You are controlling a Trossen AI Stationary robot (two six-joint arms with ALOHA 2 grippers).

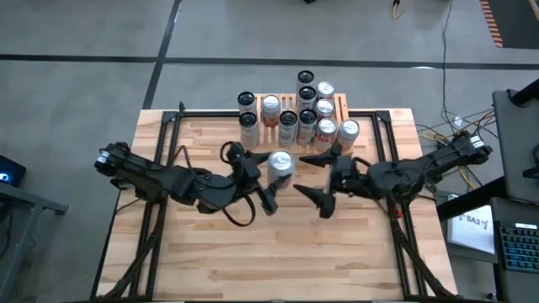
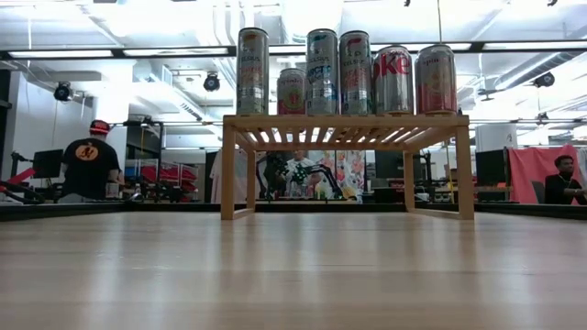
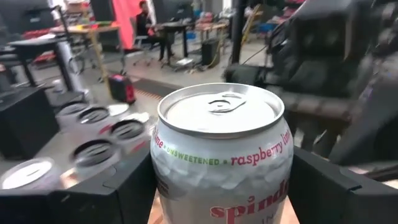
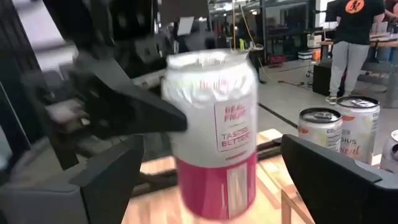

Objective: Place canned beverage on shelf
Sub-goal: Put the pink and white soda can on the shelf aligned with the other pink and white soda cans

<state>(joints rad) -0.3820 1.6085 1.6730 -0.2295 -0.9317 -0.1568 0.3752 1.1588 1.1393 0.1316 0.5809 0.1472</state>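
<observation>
My left gripper (image 1: 268, 179) clamped on the smooth cylindrical raspberry seltzer can (image 1: 280, 165), my right gripper (image 1: 318, 181) agape beside it.

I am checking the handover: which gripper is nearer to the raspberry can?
Left. The left gripper has its fingers on both sides of the raspberry can, gripping it. The right gripper is open, just beside the can.

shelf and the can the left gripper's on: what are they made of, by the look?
Shelf: light natural wood, unpainted, matte; grain and slats show. Can between the left gripper's fingers: looks like thin aluminium, brushed silver lid with pull tab, printed glossy wall. Metal is inferred from the sheen.
</observation>
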